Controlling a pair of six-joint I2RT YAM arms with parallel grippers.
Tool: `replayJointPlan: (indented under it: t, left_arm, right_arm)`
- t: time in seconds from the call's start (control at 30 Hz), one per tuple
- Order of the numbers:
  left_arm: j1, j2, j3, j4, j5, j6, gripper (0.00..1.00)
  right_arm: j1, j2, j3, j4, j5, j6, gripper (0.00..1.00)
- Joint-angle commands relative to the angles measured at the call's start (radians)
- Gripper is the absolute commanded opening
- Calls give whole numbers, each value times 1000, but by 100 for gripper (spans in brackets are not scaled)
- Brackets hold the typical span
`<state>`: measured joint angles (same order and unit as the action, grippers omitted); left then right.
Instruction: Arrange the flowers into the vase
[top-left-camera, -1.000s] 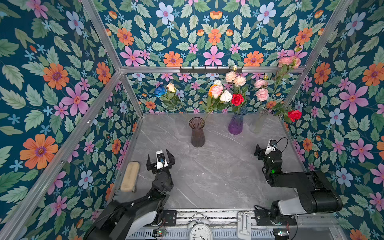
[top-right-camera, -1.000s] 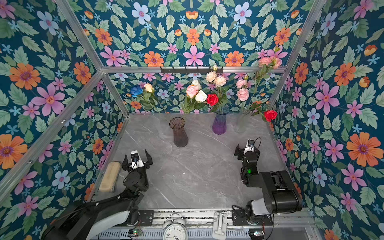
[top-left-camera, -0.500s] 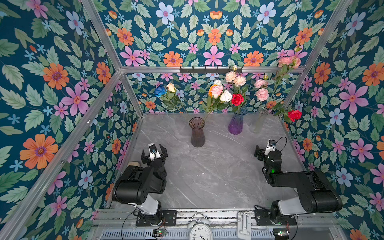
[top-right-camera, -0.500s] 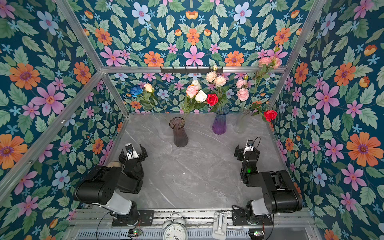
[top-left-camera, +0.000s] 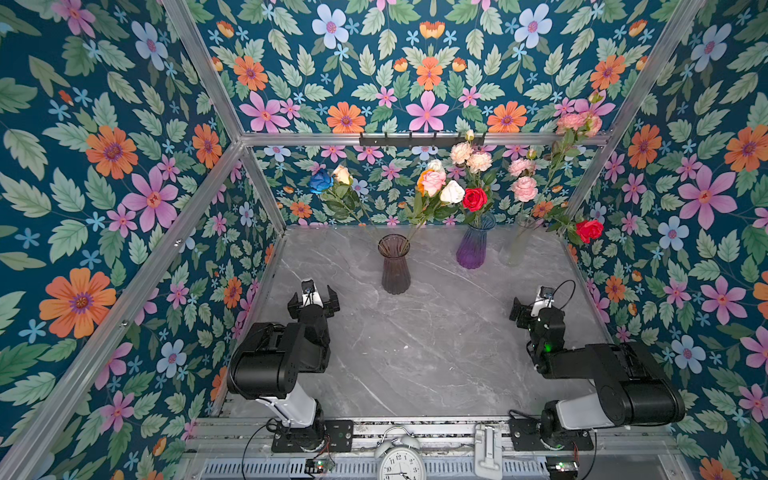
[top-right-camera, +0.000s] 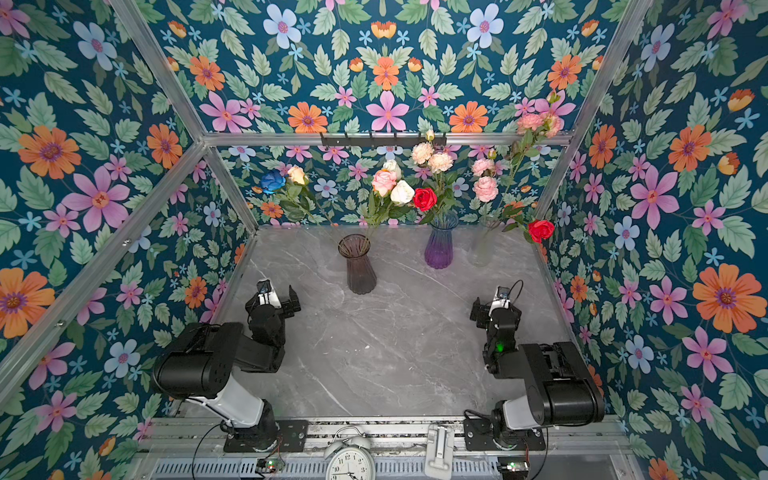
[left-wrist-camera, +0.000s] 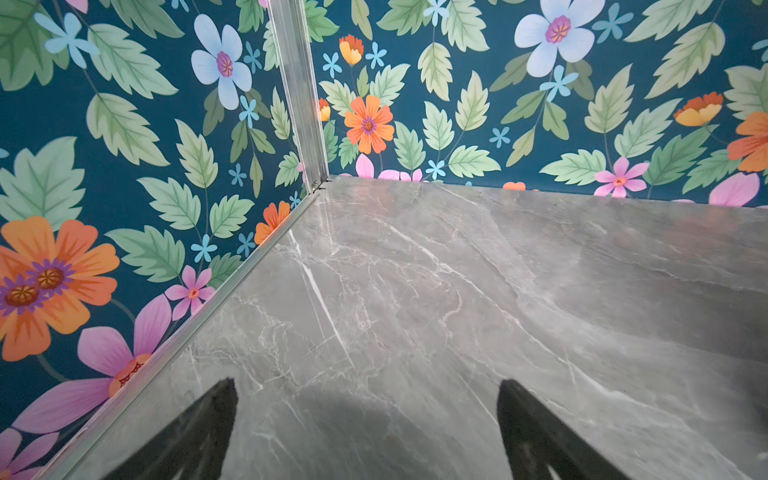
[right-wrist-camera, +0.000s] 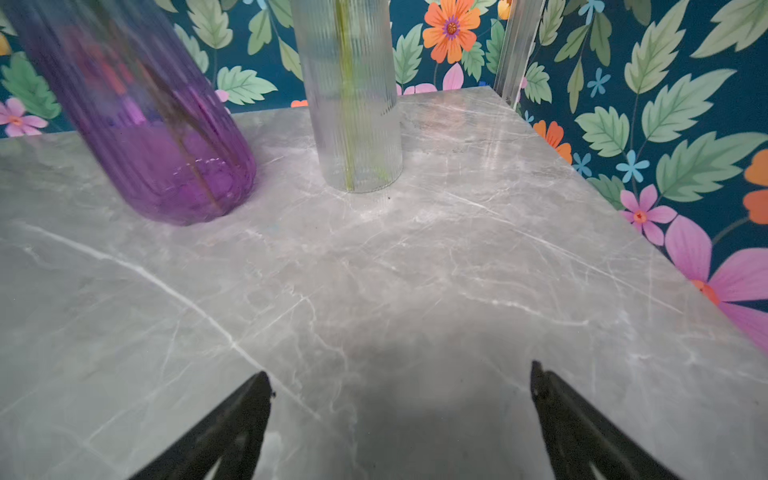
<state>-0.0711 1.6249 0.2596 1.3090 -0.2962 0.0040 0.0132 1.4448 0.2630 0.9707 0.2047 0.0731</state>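
- Top views: all the flowers (top-left-camera: 432, 183) already stand in the brown vase (top-left-camera: 394, 266), the purple vase (top-left-camera: 471, 245) and the clear vase (top-left-camera: 517, 245) near the back wall, so the task looks finished. The left gripper (top-left-camera: 312, 301) and right gripper (top-left-camera: 536, 309) sit folded near the front, well apart from them.
- Left wrist: the jaws are apart and empty over the bare table (left-wrist-camera: 415, 291); nothing blocks the way.
- Right wrist: the jaws are apart and hold nothing. The purple and clear vases stand ahead, with green stems (right-wrist-camera: 345, 83) inside.

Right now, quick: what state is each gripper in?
Left gripper: open, holding nothing.
Right gripper: open, holding nothing.
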Motion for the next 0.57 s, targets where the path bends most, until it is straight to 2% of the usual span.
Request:
replayJointPlan:
  t: [0.0, 0.3, 0.4, 0.53]
  left_arm:
    - [1, 1, 3, 12, 13, -4, 100]
    - [2, 1, 4, 7, 15, -6, 100]
    - [25, -4, 17, -27, 66, -22, 100]
    - [23, -3, 10, -15, 60, -16, 100]
  right_arm:
    - [-24, -2, 34, -54, -20, 29, 99]
    - [-5, -6, 30, -55, 4, 16, 99]
    - [-5, -6, 31, -58, 4, 17, 99]
    - [-5, -7, 31, -58, 5, 17, 99]
